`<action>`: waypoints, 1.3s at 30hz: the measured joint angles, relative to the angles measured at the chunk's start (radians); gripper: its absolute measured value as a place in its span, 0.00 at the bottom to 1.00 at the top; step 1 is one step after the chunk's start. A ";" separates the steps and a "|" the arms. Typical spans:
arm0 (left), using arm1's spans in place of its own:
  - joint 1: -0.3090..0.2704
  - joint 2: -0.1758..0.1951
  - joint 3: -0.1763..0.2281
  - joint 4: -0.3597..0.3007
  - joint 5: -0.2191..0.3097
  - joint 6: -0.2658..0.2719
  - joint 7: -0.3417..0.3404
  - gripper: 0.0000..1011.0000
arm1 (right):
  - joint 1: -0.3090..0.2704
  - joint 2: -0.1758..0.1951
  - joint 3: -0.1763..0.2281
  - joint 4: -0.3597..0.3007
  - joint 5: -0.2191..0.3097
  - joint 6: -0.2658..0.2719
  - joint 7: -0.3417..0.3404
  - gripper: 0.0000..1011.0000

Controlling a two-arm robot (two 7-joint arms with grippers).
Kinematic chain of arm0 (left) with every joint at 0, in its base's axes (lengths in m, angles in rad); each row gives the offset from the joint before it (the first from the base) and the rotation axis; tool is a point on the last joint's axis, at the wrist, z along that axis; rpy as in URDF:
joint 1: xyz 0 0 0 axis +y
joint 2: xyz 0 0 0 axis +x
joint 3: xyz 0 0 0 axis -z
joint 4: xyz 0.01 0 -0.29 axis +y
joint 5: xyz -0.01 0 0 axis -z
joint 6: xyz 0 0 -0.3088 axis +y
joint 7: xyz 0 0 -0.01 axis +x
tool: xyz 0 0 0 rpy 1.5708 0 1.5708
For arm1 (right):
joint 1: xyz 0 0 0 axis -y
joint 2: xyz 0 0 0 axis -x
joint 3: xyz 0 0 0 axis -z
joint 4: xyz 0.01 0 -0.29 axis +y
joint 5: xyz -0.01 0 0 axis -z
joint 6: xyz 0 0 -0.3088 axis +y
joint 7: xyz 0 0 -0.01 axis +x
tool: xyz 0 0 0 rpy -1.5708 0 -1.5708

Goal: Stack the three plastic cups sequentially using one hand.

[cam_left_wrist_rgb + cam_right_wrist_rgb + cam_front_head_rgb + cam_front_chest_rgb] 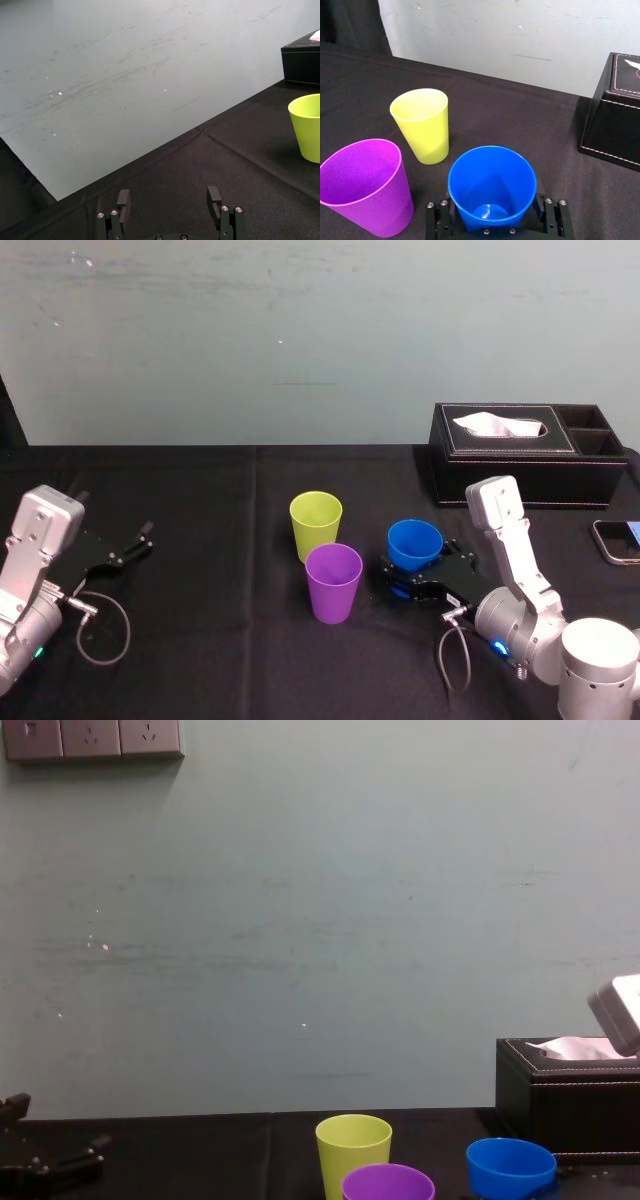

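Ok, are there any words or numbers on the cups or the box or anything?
Nothing can be read.
On the yellow-green cup, purple cup and blue cup: no print.
On the black tissue box: no label showing.
On the phone, far right: lit screen, too small to read.
On the wall sockets: no readable marks.
On the right hand, closing on the blue cup, and the left hand, open at the left: no lettering.

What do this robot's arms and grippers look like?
The left arm and right arm are silver-grey, with rounded joints and pale boxy wrist housings. The left gripper and right gripper are black, with slim jaws and small silver screws. A light grey cable loops beside each wrist. The right arm's joint glows blue, the left's green.
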 joint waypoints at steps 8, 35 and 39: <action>0.000 0.000 0.000 0.000 0.000 0.000 0.000 0.99 | -0.001 0.001 -0.001 -0.001 0.001 0.001 -0.001 0.74; 0.000 0.000 0.000 0.000 0.000 0.000 0.000 0.99 | 0.102 -0.002 0.015 -0.076 -0.015 0.106 0.072 0.71; 0.000 0.000 0.000 0.000 0.000 0.000 0.000 0.99 | 0.180 -0.016 0.006 -0.041 0.003 0.151 0.109 0.71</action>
